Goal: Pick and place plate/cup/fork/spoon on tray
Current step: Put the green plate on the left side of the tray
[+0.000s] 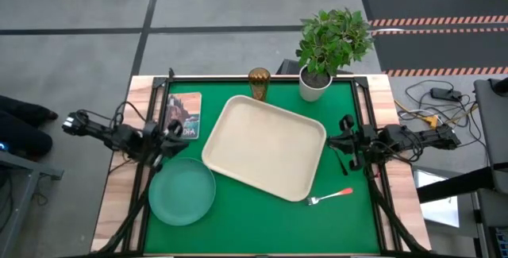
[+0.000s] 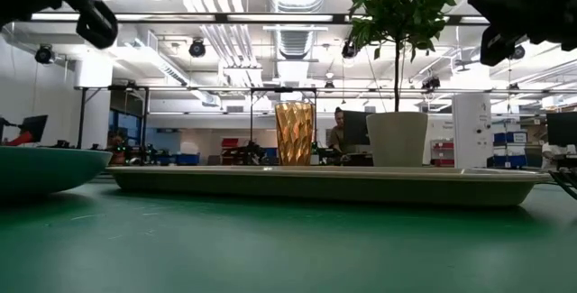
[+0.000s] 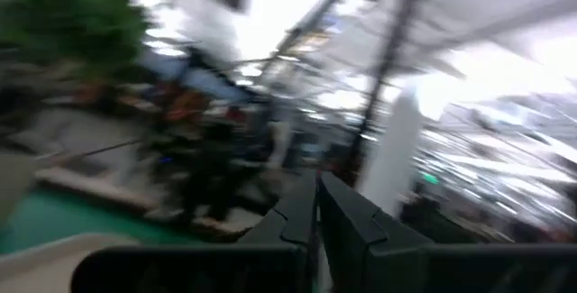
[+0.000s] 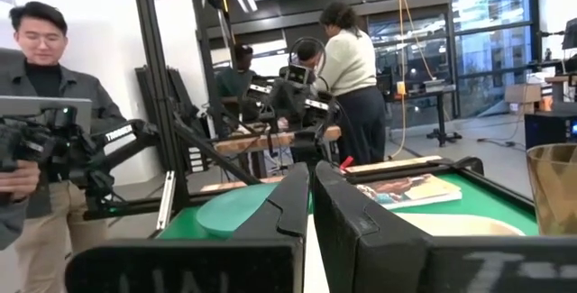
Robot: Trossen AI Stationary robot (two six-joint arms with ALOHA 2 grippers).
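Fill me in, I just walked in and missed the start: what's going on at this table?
Nothing is being held yet. The left gripper hangs shut over the table's left side near the teal plate, and the right gripper hangs shut at the right edge. The cream tray is bare. The amber cup stands behind it, and the red-handled fork lies in front of it.

My left wrist view is blurred. The slim dark spoon (image 1: 344,165) lies partly under my right gripper (image 1: 346,141). The round teal-green plate (image 2: 41,167) is cut off at the left edge.
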